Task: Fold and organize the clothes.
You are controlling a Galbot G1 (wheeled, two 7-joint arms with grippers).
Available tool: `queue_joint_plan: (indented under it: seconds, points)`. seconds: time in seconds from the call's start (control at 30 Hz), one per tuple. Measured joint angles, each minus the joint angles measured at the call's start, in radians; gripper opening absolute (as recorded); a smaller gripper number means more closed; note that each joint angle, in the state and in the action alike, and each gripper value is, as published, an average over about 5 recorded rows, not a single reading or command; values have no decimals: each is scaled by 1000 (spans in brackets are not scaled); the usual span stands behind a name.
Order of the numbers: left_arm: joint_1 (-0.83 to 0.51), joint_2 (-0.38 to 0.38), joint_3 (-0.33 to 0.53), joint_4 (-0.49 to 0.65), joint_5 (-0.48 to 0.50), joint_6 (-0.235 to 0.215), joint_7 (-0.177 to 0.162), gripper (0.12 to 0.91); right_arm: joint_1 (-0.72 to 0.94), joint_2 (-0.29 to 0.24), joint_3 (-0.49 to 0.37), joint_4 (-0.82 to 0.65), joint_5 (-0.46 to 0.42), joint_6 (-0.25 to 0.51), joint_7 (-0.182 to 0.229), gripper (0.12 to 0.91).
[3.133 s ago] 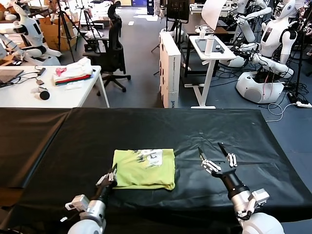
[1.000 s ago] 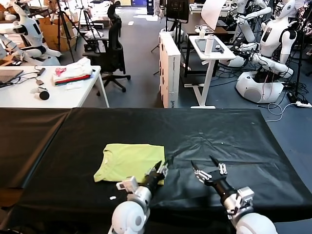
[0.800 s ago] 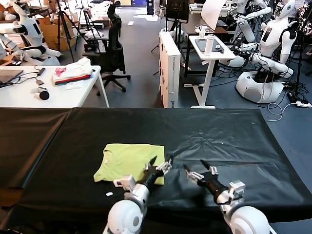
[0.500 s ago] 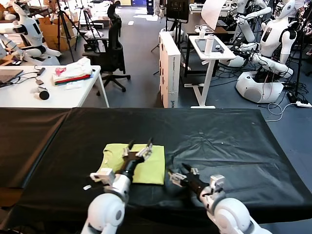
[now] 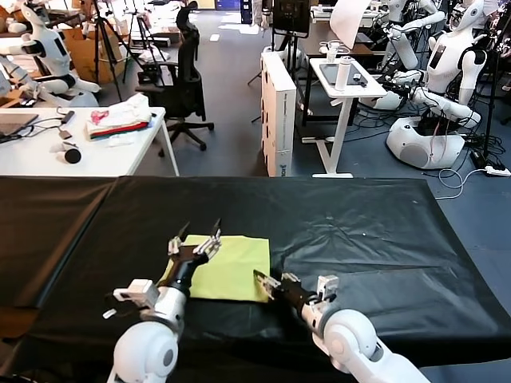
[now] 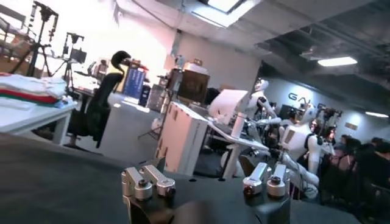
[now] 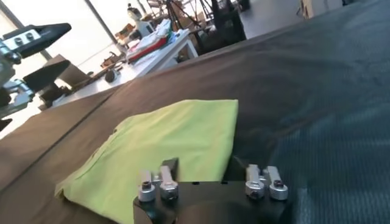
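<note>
The lime yellow-green T-shirt (image 5: 233,270) lies folded flat on the black table (image 5: 359,215), plain side up; its print is hidden. My left gripper (image 5: 196,236) is open and empty, raised above the shirt's far left part, and the arm hides the shirt's left edge. My right gripper (image 5: 270,282) is open and empty, low at the shirt's near right corner. In the right wrist view the shirt (image 7: 177,137) lies just beyond my right gripper (image 7: 204,167), with one finger over its near edge.
A white table (image 5: 48,155) at the far left holds the multicoloured stack of folded garments (image 5: 120,120). Beyond the black table are an office chair (image 5: 184,80), a white standing desk (image 5: 347,88) and other robots (image 5: 447,72).
The shirt now shows its plain side and lies a little further left. My left gripper rose from the shirt's near left part to above its far left. My right gripper moved left to the shirt's corner.
</note>
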Motion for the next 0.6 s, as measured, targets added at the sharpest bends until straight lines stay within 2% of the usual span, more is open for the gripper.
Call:
queue_joint_plan:
  seconds: [0.13,0.17,0.23,0.4,0.6]
  points:
    - [7,1,-16,-3,-2,-2,0,907,-12,-2,15,-9,-1,18,-10,252]
    - [10,2,-20,-3,-3,-3,0,907,-17,-4,20,-9,-1,22,-13,204]
    - [15,3,-30,-3,-4,-5,0,907,-28,-9,35,-7,-3,29,-16,157]
    - [24,15,-57,1,-14,-12,0,907,-62,-32,89,5,-9,37,-14,155]
    - [24,35,-94,15,-28,-18,1,907,-99,-87,168,18,-17,45,-9,152]
